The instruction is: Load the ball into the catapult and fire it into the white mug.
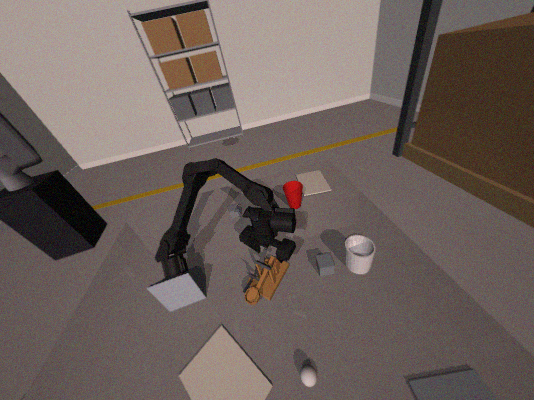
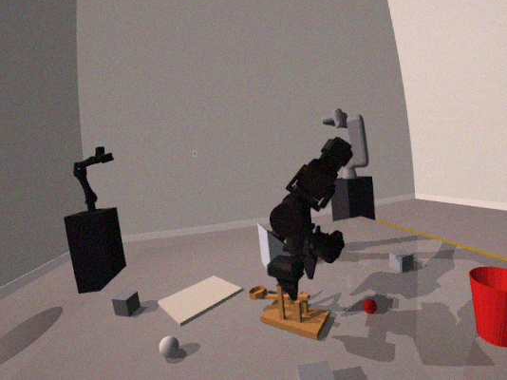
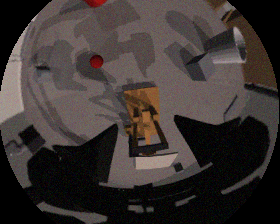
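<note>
The wooden catapult stands on the floor with its spoon cup low and empty. My gripper is open and hangs just over the catapult's frame, with nothing between the fingers. A small red ball lies on the floor beside the catapult; the arm hides it in the top view. The white mug stands upright to the right of the catapult and also shows at the right edge of the wrist view.
A red cup stands behind the arm. A grey cube lies between catapult and mug. A white ball, tan tiles, other grey cubes and a grey tile lie around.
</note>
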`<state>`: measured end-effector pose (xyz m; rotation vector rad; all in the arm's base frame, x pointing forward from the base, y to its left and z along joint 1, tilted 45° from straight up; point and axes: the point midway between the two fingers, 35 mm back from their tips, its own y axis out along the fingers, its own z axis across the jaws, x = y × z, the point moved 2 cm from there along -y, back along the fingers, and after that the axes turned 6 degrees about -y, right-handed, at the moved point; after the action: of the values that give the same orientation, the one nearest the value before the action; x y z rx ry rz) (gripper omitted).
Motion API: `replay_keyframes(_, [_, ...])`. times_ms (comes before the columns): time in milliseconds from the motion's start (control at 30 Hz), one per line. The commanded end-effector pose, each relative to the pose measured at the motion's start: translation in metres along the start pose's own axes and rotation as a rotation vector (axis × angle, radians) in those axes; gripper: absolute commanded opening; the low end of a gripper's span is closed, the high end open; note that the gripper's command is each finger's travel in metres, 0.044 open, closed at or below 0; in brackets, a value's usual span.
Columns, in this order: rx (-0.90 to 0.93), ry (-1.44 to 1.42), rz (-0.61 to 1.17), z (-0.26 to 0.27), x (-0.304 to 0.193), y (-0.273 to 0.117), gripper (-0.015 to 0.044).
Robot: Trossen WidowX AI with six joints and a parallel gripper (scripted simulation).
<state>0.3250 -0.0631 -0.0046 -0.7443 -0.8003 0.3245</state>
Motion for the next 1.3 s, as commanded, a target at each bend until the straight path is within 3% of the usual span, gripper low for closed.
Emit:
replay_keyframes(0, [-0.007,0.005,-0.009,-0.001,0.0,0.006,0.044])
replay_keyframes(1200, [-0.006,0.005,-0.011,-0.001,0.0,0.059,0.044])
replay_keyframes(1267, [-0.008,-0.005,-0.005,-0.001,0.002,0.057,0.0387])
